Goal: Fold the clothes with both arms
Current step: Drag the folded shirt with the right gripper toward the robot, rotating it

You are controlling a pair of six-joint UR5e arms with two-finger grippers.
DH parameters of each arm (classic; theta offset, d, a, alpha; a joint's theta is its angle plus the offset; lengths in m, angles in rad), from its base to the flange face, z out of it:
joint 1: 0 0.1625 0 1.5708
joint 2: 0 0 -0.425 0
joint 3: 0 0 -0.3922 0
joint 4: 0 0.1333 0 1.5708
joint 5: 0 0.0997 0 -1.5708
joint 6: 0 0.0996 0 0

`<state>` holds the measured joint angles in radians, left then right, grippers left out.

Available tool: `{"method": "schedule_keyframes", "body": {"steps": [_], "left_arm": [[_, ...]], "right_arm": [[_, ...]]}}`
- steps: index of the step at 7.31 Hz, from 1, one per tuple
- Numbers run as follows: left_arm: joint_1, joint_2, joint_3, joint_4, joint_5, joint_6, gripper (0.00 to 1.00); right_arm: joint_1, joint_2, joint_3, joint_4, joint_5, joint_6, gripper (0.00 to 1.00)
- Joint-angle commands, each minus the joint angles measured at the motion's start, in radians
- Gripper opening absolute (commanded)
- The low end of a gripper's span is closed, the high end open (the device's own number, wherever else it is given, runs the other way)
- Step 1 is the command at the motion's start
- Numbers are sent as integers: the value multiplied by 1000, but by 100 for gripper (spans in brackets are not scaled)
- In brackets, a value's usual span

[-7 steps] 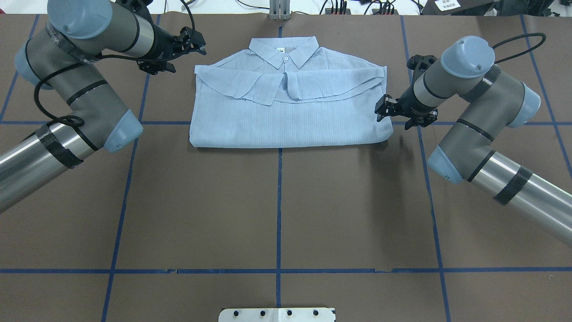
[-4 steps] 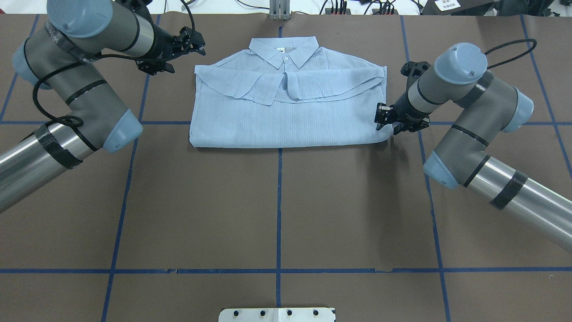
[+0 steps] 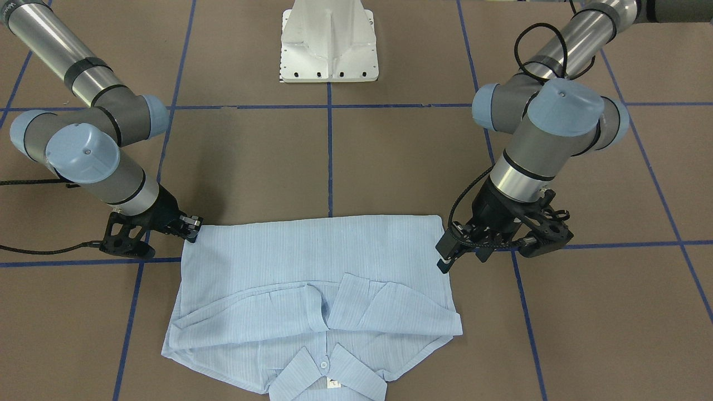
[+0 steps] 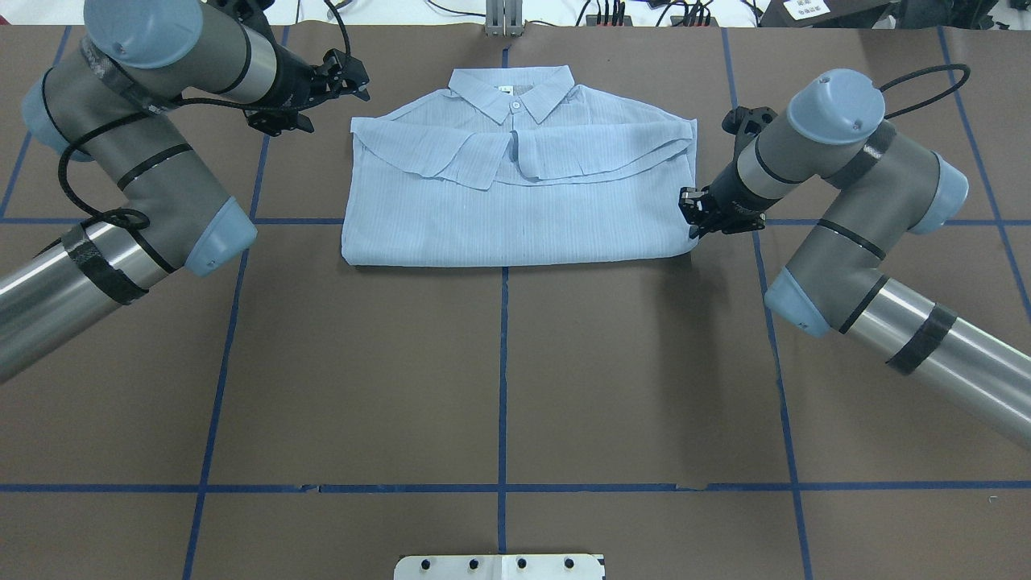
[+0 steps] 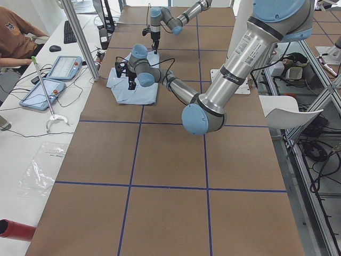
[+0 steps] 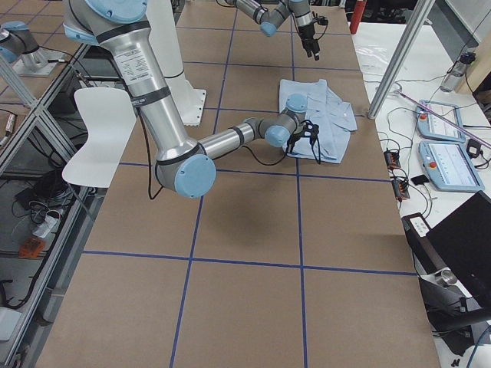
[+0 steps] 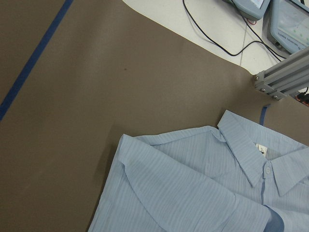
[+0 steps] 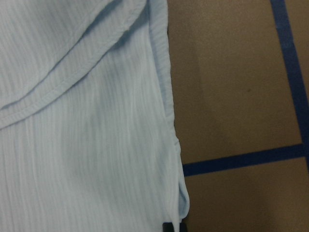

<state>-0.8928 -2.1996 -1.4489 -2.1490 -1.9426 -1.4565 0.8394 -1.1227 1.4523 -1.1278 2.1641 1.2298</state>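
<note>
Lying crosswise, the shirt (image 4: 515, 213) points collar (image 4: 512, 90) away; right jaws perhaps touching.

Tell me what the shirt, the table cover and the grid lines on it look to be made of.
Shirt: thin woven cloth, likely cotton or a blend; matte, with fine ribbed stripes, soft creases and stitched hems.
Table cover: brown paper or thin card, matte; a small ragged notch shows along one line.
Grid lines: blue adhesive tape, it seems; flat, slightly uneven strips.
</note>
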Motion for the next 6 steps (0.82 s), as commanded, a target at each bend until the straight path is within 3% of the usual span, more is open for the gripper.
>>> {"method": "schedule_keyframes", "body": {"steps": [1,4,6], "left_arm": [[3,0,-5,0,1,-4,100],[3,41,-71,14,4,-4,100],[3,38,-71,15,5,-5,100]], "right_arm": [[18,-82,113,-6,23,2,0],[-11,-390,437,3,48,0,0],[-179,-495,589,8,49,5,0]]}}
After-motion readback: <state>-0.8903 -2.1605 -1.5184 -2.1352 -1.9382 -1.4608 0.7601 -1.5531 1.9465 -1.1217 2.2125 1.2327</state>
